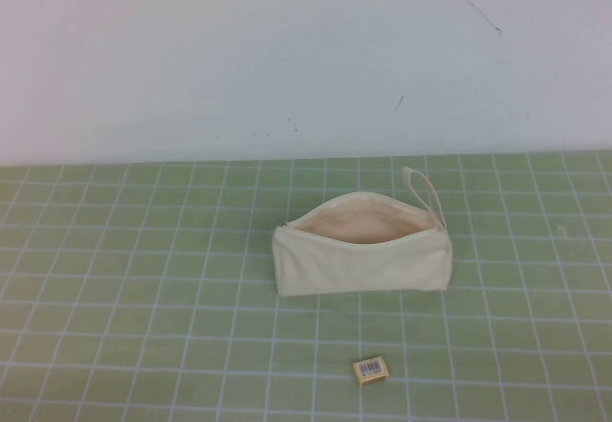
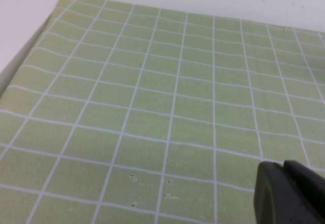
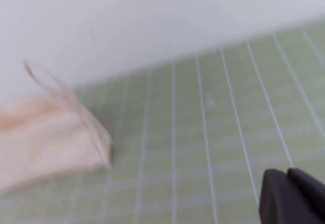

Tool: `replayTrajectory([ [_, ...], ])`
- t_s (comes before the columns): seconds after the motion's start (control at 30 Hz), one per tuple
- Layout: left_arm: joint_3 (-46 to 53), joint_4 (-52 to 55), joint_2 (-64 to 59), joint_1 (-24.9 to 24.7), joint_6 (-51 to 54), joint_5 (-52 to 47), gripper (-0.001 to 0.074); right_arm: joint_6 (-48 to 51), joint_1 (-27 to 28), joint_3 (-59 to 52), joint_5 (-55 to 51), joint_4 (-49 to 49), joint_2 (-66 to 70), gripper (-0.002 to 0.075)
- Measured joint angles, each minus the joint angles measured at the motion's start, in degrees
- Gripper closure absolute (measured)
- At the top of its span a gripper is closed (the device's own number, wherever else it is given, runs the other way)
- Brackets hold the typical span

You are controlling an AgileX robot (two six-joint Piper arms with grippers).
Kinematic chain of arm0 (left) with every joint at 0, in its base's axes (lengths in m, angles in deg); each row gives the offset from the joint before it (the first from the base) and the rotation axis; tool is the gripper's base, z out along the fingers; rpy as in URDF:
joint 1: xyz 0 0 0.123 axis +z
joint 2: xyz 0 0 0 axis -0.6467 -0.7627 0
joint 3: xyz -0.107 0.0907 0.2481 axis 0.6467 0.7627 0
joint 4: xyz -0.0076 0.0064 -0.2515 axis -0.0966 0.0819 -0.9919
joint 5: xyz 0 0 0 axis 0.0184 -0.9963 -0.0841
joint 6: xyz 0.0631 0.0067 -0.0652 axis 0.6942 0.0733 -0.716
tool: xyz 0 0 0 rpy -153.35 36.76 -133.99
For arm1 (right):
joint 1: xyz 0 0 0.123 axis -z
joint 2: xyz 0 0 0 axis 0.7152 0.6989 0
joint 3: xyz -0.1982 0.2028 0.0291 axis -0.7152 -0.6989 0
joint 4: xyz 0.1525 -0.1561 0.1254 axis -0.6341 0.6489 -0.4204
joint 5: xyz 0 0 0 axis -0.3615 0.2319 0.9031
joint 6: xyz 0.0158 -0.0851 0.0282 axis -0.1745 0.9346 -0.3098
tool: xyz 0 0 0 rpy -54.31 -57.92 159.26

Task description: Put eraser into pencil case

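The cream pencil case [image 1: 360,257] lies unzipped in the middle of the green grid mat, its peach lining showing and its wrist loop [image 1: 426,192] at the right end. The small yellow-tan eraser [image 1: 371,369] with a barcode label lies on the mat in front of the case, near the front edge. Neither arm shows in the high view. My left gripper [image 2: 283,166] is shut and empty over bare mat. My right gripper [image 3: 287,172] is shut and empty, well to the side of the case [image 3: 51,142], whose loop end faces it.
A white wall [image 1: 306,58] rises behind the mat. The mat's edge [image 2: 30,41] and a white surface beyond it show in the left wrist view. Bare mat lies on both sides of the case.
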Motion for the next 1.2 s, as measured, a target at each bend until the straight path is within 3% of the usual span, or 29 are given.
replayTrajectory([
  [0.17,0.0,0.0,0.0,0.0,0.0,0.0,0.0738,0.0,0.0,7.2,2.6,-0.6,0.6,0.0727],
  [0.33,0.0,0.0,0.0,0.0,0.0,0.0,0.0738,0.0,0.0,6.6,8.8,-0.7,1.3,0.0727],
  [0.47,0.0,0.0,0.0,0.0,0.0,0.0,0.0738,2.4,0.0,5.8,6.9,-1.3,1.3,0.0727],
  [0.7,0.0,0.0,0.0,0.0,0.0,0.0,0.0738,14.8,0.0,15.1,-7.4,-1.7,5.4,0.0727],
  [0.9,0.0,0.0,0.0,0.0,0.0,0.0,0.0738,15.6,0.0,32.9,-28.3,3.3,22.8,0.0727],
  [1.2,0.0,0.0,0.0,0.0,0.0,0.0,0.0738,13.7,-1.7,50.7,-42.6,2.2,49.7,0.0727],
])
